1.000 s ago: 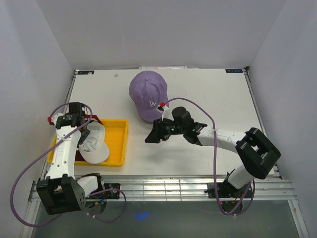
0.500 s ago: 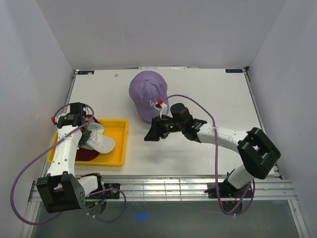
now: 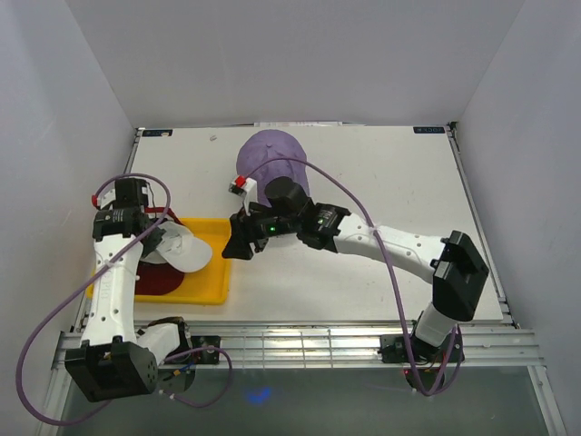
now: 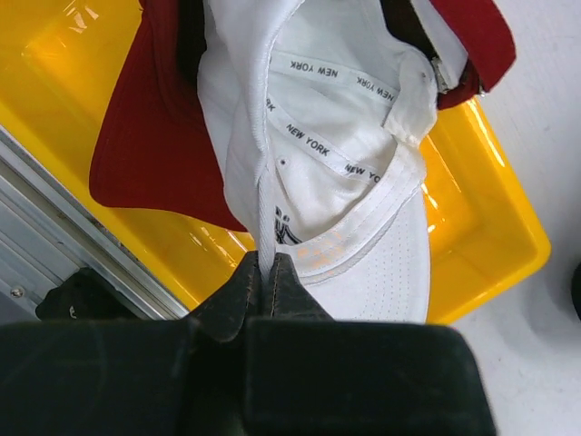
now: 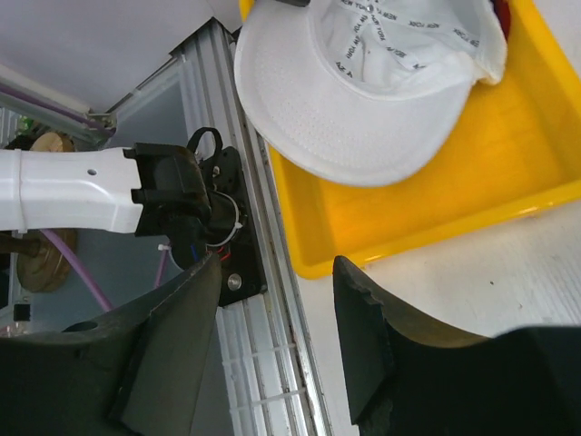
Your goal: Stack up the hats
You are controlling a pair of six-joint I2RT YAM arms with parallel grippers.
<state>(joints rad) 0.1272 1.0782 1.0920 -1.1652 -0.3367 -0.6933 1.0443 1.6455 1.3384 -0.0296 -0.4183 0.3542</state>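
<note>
Tape printed "NEW YORK" lines the white cap (image 4: 345, 182), whose edge the left hand (image 4: 270, 272) pinches tight just above the yellow tray (image 4: 490, 236) and its dark red cap (image 4: 154, 136), while the right hand (image 5: 277, 263) gapes unladen beside the tray.

NEW YORK runs in dark capitals along the white seam tapes (image 4: 313, 145) inside the crown of the white cap (image 4: 390, 263), repeated on each strip; the left wrist view shows it sharply. The right wrist view shows the same NEW YORK print on the tapes inside that cap (image 5: 363, 127). A small dark mark (image 4: 287, 234) near the sweatband may be a logo, but it is too cramped to read. On the table (image 3: 381, 182), a far-left label (image 3: 156, 133) and a far-right label (image 3: 428, 130) carry print too small to read.
</note>
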